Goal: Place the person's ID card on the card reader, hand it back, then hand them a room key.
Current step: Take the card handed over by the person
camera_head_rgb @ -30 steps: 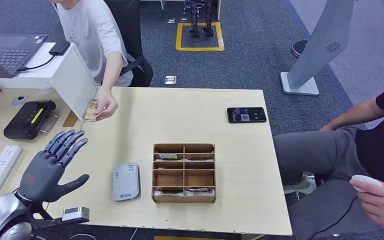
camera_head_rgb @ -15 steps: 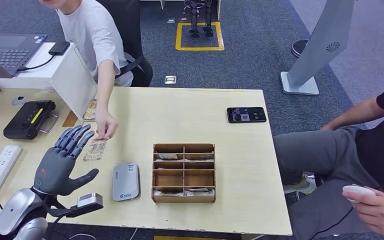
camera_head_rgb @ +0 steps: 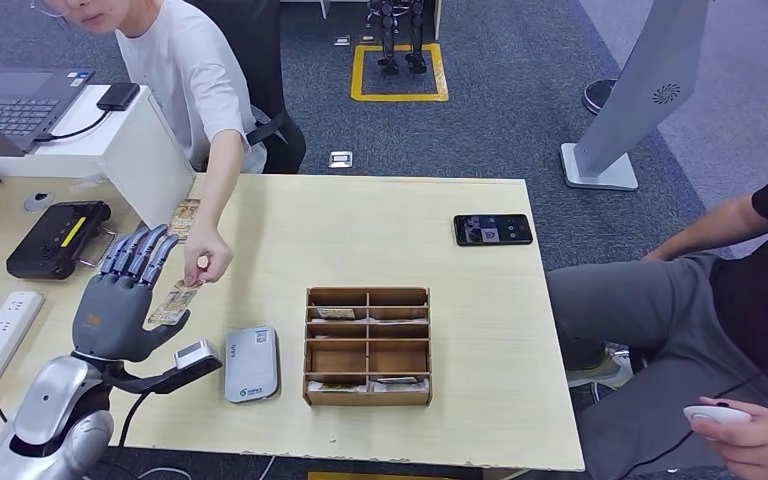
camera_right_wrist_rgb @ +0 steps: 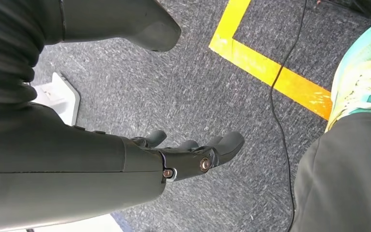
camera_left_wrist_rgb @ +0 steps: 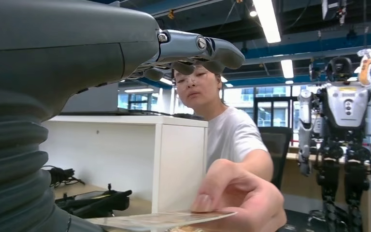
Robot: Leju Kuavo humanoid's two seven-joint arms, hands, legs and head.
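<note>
Person's hand (camera_head_rgb: 207, 266) has brought ID card (camera_head_rgb: 173, 303) seemingly against left hand (camera_head_rgb: 120, 300).

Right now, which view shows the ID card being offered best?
The head view: the ID card lies face-up between the person's hand and the left hand. The left wrist view catches it edge-on; the right wrist view faces the floor.

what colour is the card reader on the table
Light grey, with a small blue-green logo; the card reader shows best in the head view.

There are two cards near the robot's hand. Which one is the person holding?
The ID card beside the left hand, pinched in the person's hand. The other card lies untouched on the table by the white box.
</note>
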